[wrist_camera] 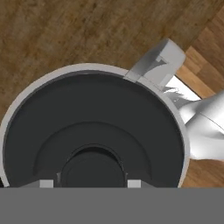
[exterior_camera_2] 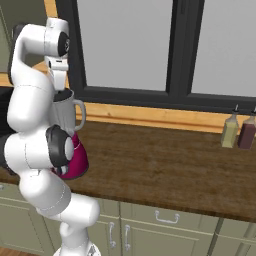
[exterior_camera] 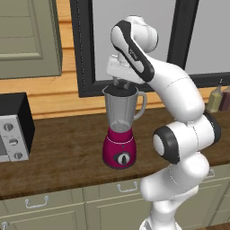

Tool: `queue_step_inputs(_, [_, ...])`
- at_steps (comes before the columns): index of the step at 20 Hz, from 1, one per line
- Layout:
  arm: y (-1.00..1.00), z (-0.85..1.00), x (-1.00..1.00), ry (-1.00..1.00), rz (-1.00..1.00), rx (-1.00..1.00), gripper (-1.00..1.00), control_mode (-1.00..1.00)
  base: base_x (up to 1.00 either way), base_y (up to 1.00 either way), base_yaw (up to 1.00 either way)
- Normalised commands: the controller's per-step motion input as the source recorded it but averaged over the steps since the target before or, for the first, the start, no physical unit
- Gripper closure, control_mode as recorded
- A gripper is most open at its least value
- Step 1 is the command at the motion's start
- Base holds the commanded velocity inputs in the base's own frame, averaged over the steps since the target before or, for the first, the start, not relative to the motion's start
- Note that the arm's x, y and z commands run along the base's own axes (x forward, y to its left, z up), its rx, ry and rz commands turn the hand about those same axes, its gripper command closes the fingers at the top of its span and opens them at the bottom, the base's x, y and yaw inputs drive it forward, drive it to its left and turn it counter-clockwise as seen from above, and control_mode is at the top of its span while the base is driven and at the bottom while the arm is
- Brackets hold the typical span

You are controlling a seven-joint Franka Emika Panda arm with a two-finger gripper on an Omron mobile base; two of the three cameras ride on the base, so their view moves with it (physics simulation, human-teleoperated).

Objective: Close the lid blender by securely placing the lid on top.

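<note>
lid (wrist_camera: 94, 131) – black disc seated in the blender (exterior_camera: 120, 130) jar mouth, seen from my hand view | base views: end effector (exterior_camera: 121, 84) at the rim, grip unreadable | blender on table (exterior_camera: 67, 152)

Wooden counter (exterior_camera_2: 165, 165) beneath dark-framed window (exterior_camera_2: 180, 50)

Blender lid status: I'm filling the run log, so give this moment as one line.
flat round black lid: seated in jar mouth | magenta-based clear-jar blender: upright on wooden counter | end effector: directly above lid
</note>
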Motion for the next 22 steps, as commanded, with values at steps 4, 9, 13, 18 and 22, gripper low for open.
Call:
queue_step_inputs(4, [-0.08,-0.46,-0.1,-0.04,0.0,0.07,-1.0,-1.0,0.0,0.0,0.0])
queue_step_inputs(9, [-0.01,-0.35,-0.1,-0.01,0.0,0.04,-1.0,-1.0,0.0,0.0,0.0])
queue_step_inputs(13, [-0.03,-0.06,-0.04,-0.03,0.0,0.04,-1.0,-1.0,0.0,0.0,0.0])
queue_step_inputs(18, [-0.11,0.0,-0.1,-0.05,0.0,0.05,-1.0,-1.0,0.0,0.0,0.0])
queue_step_inputs(22, [-0.19,0.1,-0.43,-0.13,0.0,0.03,-1.0,-1.0,0.0,0.0,0.0])
